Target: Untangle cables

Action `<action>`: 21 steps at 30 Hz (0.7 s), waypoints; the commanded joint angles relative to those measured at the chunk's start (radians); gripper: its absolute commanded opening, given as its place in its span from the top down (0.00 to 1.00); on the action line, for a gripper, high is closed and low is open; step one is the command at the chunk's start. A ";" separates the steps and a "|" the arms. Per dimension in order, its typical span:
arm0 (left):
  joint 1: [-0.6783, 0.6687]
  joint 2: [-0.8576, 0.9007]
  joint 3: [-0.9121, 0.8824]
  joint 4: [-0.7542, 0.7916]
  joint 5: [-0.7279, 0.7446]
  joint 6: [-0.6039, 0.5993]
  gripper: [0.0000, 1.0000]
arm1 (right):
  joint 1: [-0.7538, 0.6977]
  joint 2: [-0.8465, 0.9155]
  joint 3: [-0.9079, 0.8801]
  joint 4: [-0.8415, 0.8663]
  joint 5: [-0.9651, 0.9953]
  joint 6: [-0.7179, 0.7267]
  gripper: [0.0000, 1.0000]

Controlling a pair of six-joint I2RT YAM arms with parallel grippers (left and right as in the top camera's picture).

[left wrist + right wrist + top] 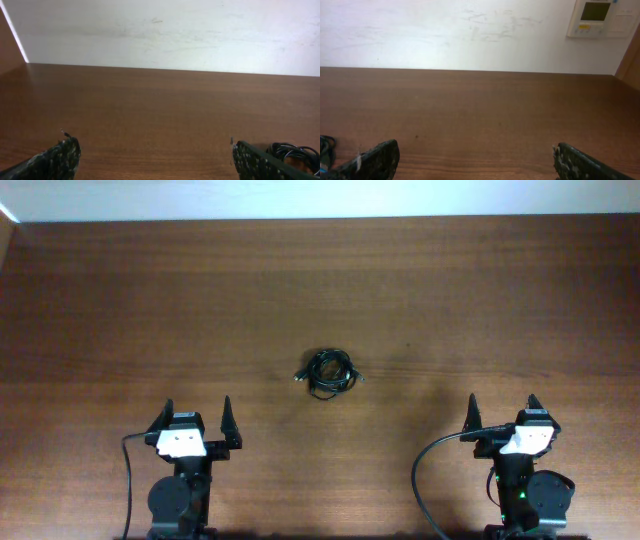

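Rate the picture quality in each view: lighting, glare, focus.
Overhead: even light, the cables small but crisp. Left wrist: wall bright, near jaws soft, cables partly hidden at lower right. Right wrist: wall bright too, jaws blurred, cables cut off at lower left.

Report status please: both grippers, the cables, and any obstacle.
Left gripper and right gripper: jaws open, empty. Cables: one tangled bundle, middle of table, untouched. Nothing seen between grippers and bundle.
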 commanded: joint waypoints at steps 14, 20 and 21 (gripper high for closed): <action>-0.005 -0.008 -0.004 -0.002 0.011 0.012 0.01 | 0.009 -0.007 -0.005 -0.006 0.009 0.008 0.02; -0.005 -0.008 -0.004 0.009 -0.076 0.027 0.01 | 0.009 -0.007 -0.005 -0.006 0.009 0.008 0.02; -0.005 -0.008 -0.004 0.010 -0.076 0.027 0.01 | 0.009 -0.007 -0.005 -0.006 0.009 0.008 0.01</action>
